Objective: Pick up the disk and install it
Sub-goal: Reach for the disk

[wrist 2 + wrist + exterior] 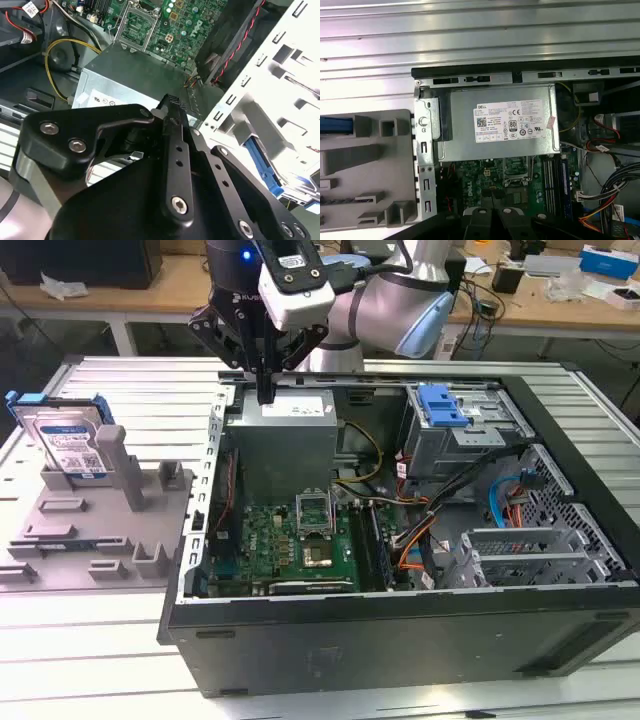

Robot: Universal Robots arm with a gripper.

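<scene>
Disk (pixel 68 445) well apart from hand (pixel 266 392)

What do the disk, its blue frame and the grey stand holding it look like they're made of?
The disk looks like silvery metal, mostly covered by a blue and white label. Its blue frame is probably moulded plastic, uniformly bright. The grey stand is matte and blocky, likely plastic.

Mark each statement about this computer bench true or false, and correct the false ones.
1. The disk stands upright in the grey rack, outside the computer case. True.
2. The claw holds the disk. False: it is shut on nothing, above the grey metal box.
3. The case is open, showing a green circuit board. True.
4. The disk's frame is red. False: it is blue.
</scene>
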